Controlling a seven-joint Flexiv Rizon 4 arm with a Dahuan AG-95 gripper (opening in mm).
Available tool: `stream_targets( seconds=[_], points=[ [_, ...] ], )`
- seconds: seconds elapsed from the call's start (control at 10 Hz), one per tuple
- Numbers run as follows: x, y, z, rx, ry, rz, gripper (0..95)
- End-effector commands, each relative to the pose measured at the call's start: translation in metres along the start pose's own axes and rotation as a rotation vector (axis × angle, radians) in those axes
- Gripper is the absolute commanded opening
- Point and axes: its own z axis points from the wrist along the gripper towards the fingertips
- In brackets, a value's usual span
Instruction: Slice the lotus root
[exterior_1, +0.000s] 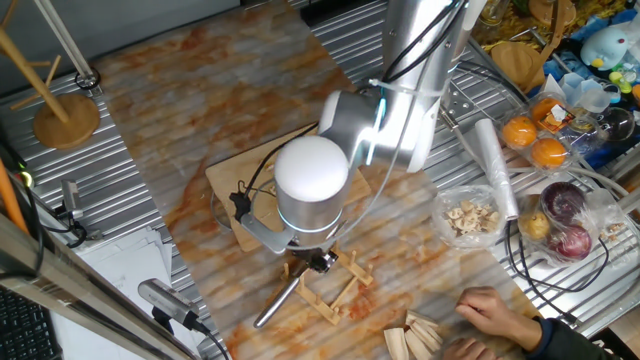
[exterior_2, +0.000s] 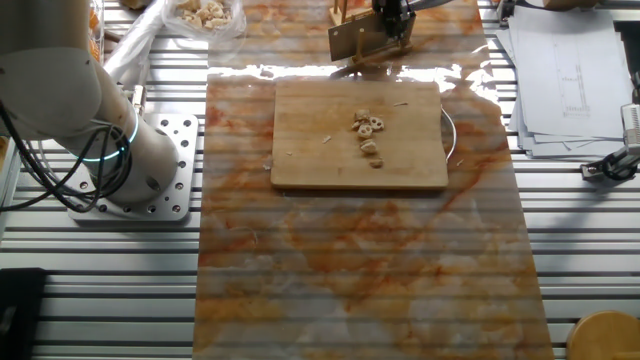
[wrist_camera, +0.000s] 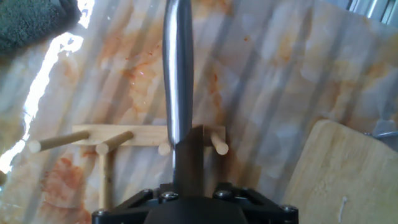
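Low, arm over rack (exterior_1: 325, 285), knife (wrist_camera: 178, 74) upright.

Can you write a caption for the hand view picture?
The tool holds a knife above a wooden rack.

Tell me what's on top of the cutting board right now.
Lotus root slices lie in a short scattered line on the wooden cutting board, with a few small scraps nearby. In one fixed view the arm covers most of the board.
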Motion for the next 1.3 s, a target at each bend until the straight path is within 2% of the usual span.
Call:
stream_targets(
  seconds=[0.1, 0.2, 0.3, 0.4, 0.5, 0.6, 0.7, 0.9, 1.0, 1.1, 1.3],
  points=[
    [0.002, -0.001, -0.031, -0.032, 0.036, 0.004, 57.0],
    [0.004, -0.003, -0.054, -0.051, 0.056, 0.007, 57.0],
    [0.009, -0.008, -0.075, -0.050, 0.076, 0.014, 57.0],
    [0.017, -0.016, -0.096, -0.062, 0.090, 0.032, 38.0],
    [0.031, -0.031, -0.118, -0.065, 0.103, 0.093, 38.0],
    [0.036, -0.035, -0.123, -0.064, 0.104, 0.119, 38.0],
    [0.059, -0.059, -0.134, -0.069, 0.111, 0.190, 0.0],
    [0.088, -0.084, -0.143, -0.098, 0.122, 0.192, 0.0],
    [0.097, -0.090, -0.145, -0.106, 0.120, 0.186, 0.0],
    [0.122, -0.105, -0.145, -0.112, 0.116, 0.171, 0.0],
    [0.144, -0.113, -0.143, -0.112, 0.110, 0.147, 0.0]
  ],
)
